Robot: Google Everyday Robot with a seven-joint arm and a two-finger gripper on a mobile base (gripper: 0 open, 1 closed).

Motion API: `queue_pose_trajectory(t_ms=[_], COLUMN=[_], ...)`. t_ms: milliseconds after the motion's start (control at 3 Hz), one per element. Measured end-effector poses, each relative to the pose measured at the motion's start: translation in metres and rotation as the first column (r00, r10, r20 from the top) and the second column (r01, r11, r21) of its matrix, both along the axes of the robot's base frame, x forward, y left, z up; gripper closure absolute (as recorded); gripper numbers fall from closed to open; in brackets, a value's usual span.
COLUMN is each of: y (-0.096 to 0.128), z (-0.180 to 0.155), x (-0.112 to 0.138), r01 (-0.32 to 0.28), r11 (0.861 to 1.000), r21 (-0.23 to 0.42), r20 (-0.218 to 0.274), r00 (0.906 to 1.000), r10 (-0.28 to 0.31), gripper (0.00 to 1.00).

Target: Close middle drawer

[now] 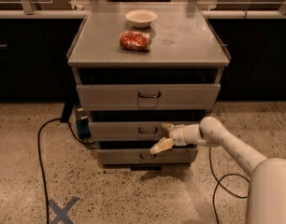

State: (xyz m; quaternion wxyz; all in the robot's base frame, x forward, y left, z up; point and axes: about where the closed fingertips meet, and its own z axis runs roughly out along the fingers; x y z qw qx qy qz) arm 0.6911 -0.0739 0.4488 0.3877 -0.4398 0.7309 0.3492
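The grey cabinet (150, 52) has three drawers. The middle drawer (126, 130) has a low grey front with a small dark wire handle (147, 131) and stands a little out from the cabinet. My gripper (164, 136) is at the right part of that front, just right of the handle. Its two pale fingers are spread, one (167, 126) against the drawer front and one (160, 146) pointing down-left over the gap above the lowest drawer (145, 156). It holds nothing. My white arm (227, 146) reaches in from the lower right.
A white bowl (141, 17) and a red crumpled drink can (135, 40) lie on the cabinet top. The taller top drawer (147, 96) stands slightly out. A black cable (40, 148) runs over the floor at the left, another (218, 185) at the right. A blue X (62, 210) marks the floor.
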Motion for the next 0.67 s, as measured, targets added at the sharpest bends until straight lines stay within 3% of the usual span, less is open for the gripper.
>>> queue_pose_trajectory(t_ms=[333,667], y=[0.0012,0.0014], z=[0.0187,0.0205], x=[0.0167,0.0182], r01=[-0.003,-0.003], r11=[0.999,0.999], r21=[-0.034,-0.036], r20=[0.044,0.048], r00=[0.999,0.9988], r10=[0.004,0.005], gripper=[0.0,0.0])
